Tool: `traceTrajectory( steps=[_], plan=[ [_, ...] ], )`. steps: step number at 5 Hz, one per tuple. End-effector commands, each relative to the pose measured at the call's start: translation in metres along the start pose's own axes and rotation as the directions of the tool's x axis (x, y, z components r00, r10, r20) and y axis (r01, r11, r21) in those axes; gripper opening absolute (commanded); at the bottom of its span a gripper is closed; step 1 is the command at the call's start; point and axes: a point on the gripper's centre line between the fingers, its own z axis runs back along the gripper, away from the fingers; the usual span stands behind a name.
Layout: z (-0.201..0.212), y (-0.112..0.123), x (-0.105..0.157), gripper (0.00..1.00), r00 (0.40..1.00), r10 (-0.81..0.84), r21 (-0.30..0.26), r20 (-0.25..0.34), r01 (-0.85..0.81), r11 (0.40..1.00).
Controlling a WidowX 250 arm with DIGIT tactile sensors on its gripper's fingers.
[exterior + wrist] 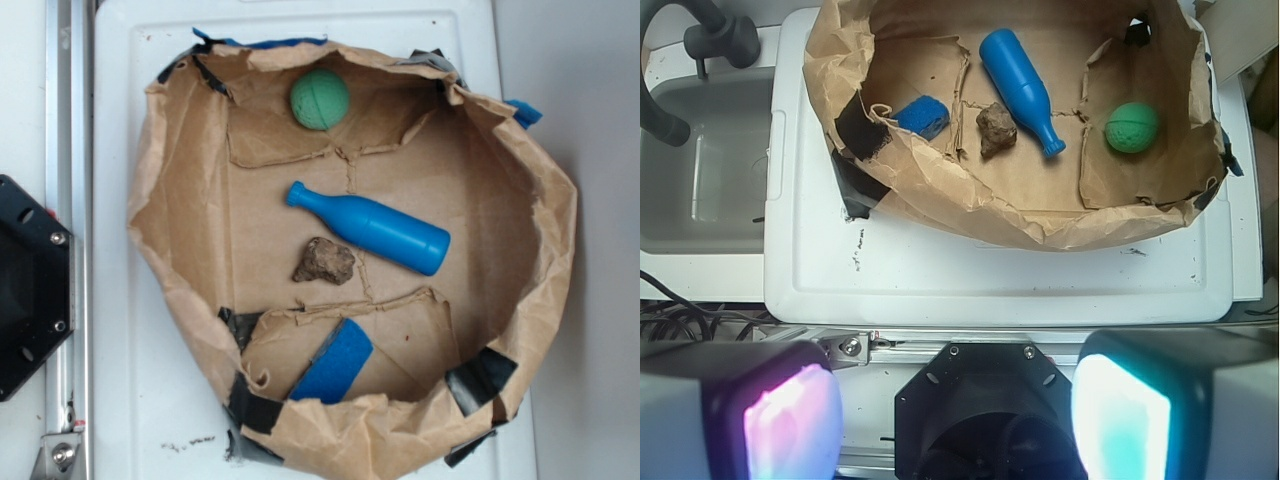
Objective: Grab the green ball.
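Note:
The green ball [320, 99] lies at the far end of a brown paper tray [170, 260]; in the wrist view the green ball [1132, 127] sits at the right inside the paper tray [970, 205]. My gripper [955, 415] hangs well back from the tray, above the robot's black base, and is open. Its two glowing pads [790, 420] stand wide apart with nothing between them. The gripper does not show in the exterior view.
In the tray lie a blue bottle-shaped pin [375, 228], a brown rock [324, 261] and a blue sponge block [335, 362]. The tray rests on a white board [990, 270]. A sink basin [700, 190] with a dark faucet [710, 35] is to the left.

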Motion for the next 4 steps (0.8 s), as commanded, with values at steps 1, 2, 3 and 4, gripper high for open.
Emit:
traceTrajectory(
  steps=[1,2,3,4],
  plan=[
    [0.0,0.0,0.0,1.0,1.0,0.0,0.0,0.0,0.0,1.0],
    [-0.009,0.001,0.029,1.0,0.999,0.027,0.014,0.019,-0.027,1.0],
    [-0.019,0.0,0.05,1.0,0.999,0.042,0.035,0.03,-0.043,0.998],
    [-0.029,0.0,0.055,1.0,0.999,0.047,0.046,0.019,-0.048,0.998]
  ],
)
